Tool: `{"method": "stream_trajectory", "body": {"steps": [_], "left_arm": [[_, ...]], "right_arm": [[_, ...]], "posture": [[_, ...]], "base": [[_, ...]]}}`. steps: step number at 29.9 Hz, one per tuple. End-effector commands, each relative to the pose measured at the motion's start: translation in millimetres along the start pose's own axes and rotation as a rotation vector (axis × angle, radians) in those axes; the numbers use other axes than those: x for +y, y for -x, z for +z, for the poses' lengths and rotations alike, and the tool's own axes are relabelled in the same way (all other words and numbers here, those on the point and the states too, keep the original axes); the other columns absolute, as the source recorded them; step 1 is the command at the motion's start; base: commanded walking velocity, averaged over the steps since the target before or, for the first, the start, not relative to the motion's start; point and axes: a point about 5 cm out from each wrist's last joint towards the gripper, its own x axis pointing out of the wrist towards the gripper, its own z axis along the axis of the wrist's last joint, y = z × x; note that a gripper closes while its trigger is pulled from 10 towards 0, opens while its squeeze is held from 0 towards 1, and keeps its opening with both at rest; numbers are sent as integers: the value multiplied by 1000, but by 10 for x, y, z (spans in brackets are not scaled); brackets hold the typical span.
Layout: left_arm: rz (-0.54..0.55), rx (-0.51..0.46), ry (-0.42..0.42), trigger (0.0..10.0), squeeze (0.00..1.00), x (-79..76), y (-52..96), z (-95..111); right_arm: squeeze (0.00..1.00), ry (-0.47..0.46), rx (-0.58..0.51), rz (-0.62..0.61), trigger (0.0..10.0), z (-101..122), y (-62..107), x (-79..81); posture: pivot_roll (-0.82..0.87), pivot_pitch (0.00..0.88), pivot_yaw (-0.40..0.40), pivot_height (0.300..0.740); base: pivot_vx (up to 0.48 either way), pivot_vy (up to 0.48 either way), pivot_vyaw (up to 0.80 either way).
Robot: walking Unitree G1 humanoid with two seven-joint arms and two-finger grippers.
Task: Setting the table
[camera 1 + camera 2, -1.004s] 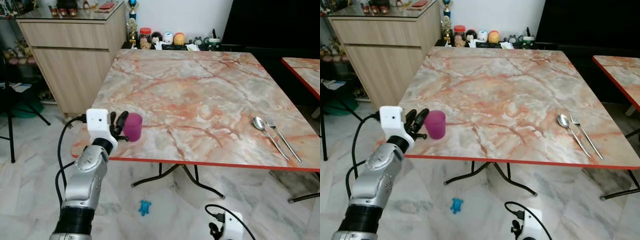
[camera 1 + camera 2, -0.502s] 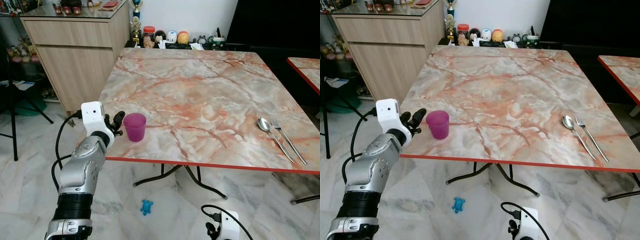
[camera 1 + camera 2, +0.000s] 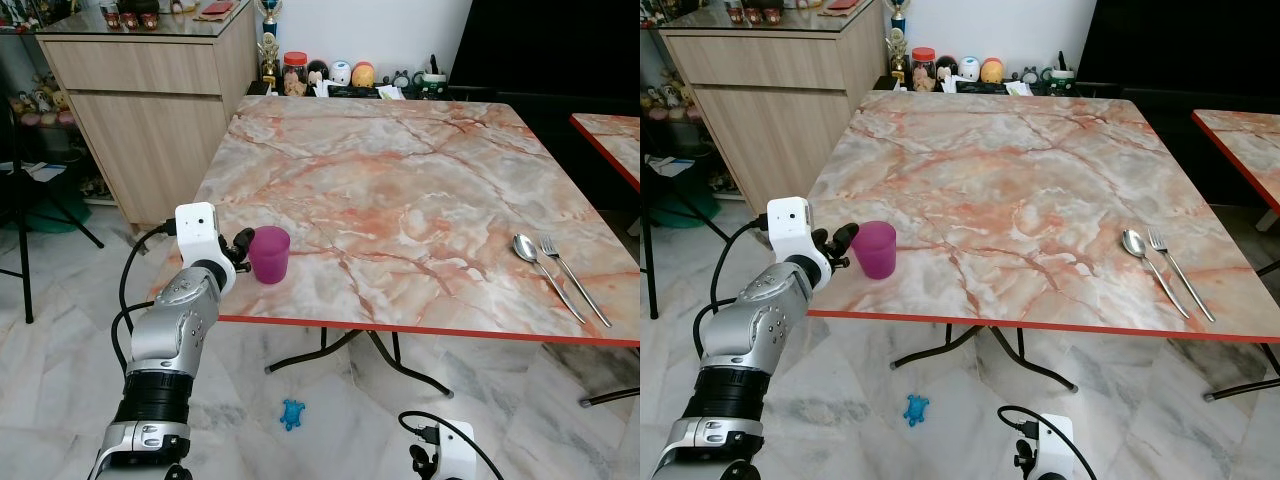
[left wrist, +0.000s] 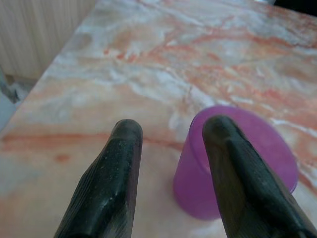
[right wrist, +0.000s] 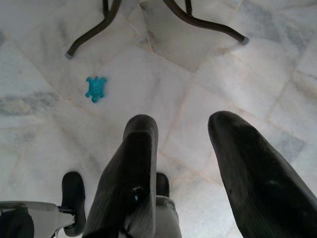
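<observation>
A: Where's the cup?
B: Purple translucent plastic cup [image 3: 269, 253] stands upright on the marble-patterned bench with a red edge [image 3: 400, 170], near its front left corner.

A: Left claw?
B: Left claw [image 3: 240, 250] sits just beside the cup on the cup's left, at the bench edge. Fingers spread, nothing pinched. In the wrist view one black finger [image 4: 237, 173] overlaps the cup's near side; the other finger is off to the side over bare bench. Can't tell if it touches.

A: Right claw?
B: Right claw [image 5: 183, 144] hangs idle low over the pale marble floor [image 5: 277, 69], fingers spread, empty. Small blue turtle-shaped toy [image 5: 95, 88] lies on the floor by the black metal bench legs [image 5: 198, 20].

A: Cutlery?
B: Silver metal spoon [image 3: 540, 270] and silver metal fork [image 3: 572, 278] lie side by side near the front right edge, well apart from the cup.
</observation>
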Motion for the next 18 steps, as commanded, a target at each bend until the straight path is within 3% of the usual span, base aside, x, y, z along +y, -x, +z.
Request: {"method": "stream_trajectory", "body": {"steps": [1, 18], "left_arm": [[-2, 4, -4, 10000, 0, -32, -16, 2], [-32, 12, 9, 10000, 0, -135, -73, -32]], "right_arm": [[0, 9, 12, 5, 10000, -29, 4, 32], [0, 25, 27, 12, 10000, -84, 18, 50]], "posture": [[181, 0, -48, 740], [181, 0, -50, 740]], "base": [[0, 0, 0], [0, 0, 0]]}}
